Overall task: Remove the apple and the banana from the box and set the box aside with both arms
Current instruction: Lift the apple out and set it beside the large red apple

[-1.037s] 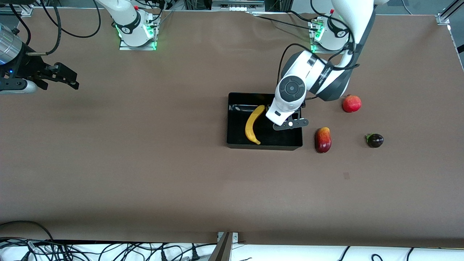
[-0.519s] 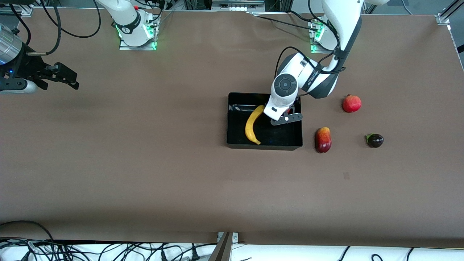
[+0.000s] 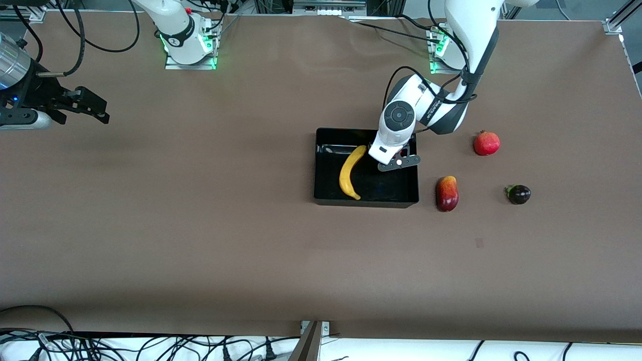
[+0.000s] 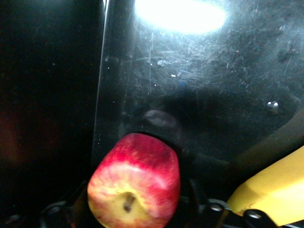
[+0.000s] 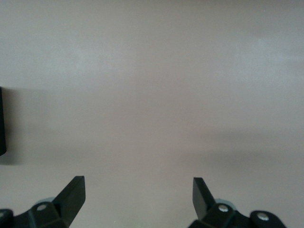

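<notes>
The black box (image 3: 366, 201) sits mid-table, toward the left arm's end. The yellow banana (image 3: 349, 173) lies inside it and also shows in the left wrist view (image 4: 278, 190). My left gripper (image 3: 397, 159) is low inside the box, beside the banana. It is starting to close around the red apple with yellowish streaks (image 4: 135, 183), just above the box's glossy floor (image 4: 213, 95). In the front view the arm hides the apple. My right gripper (image 3: 98, 110) is open and empty over bare table at the right arm's end, waiting; its view (image 5: 137, 183) shows only table.
A red-orange mango (image 3: 447, 193) lies just outside the box toward the left arm's end. A red pomegranate (image 3: 486, 143) and a small dark purple fruit (image 3: 518, 194) lie farther toward that end. Cables run along the table's edges.
My left gripper has come down into the box around the apple and shifted slightly toward the robots' bases. The right arm has not moved.
</notes>
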